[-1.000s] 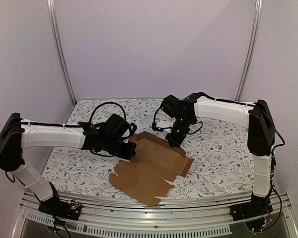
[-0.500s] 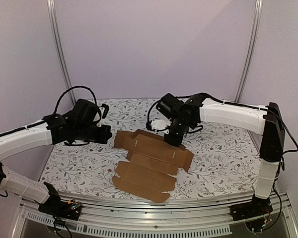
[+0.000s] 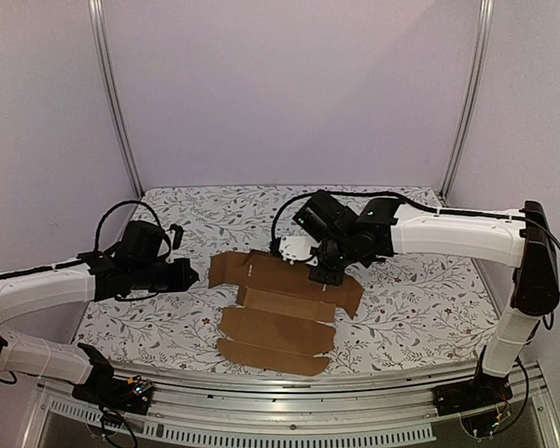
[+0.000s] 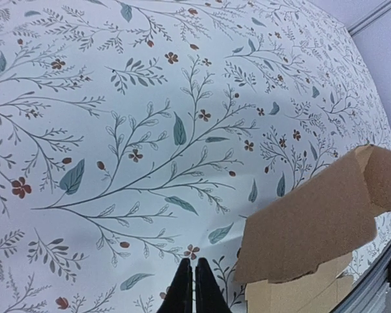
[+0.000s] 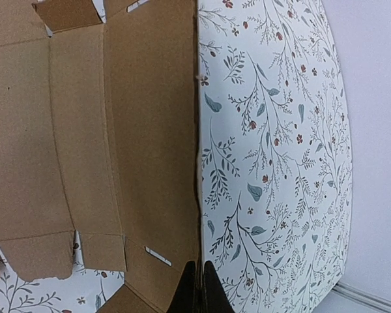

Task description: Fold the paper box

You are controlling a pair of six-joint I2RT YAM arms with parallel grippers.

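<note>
The paper box (image 3: 280, 313) is a brown die-cut cardboard sheet with flaps, lying partly folded mid-table. My left gripper (image 3: 192, 276) is shut and empty, hovering over the cloth just left of the sheet. The left wrist view shows its tips (image 4: 194, 287) close together, with a cardboard flap (image 4: 313, 222) off to their right. My right gripper (image 3: 322, 276) is shut at the sheet's far edge. In the right wrist view its closed tips (image 5: 199, 287) sit right on the edge of the cardboard (image 5: 85, 130). The cardboard's edge runs in between them.
The table wears a white floral cloth (image 3: 401, 280). Two metal posts (image 3: 112, 103) rise at the back corners before a plain wall. An aluminium rail (image 3: 289, 411) runs along the near edge by the arm bases.
My left arm has pulled back to the left, off the sheet. The sheet has turned to lie squarer to the table's front. The right gripper stayed at its far edge.
</note>
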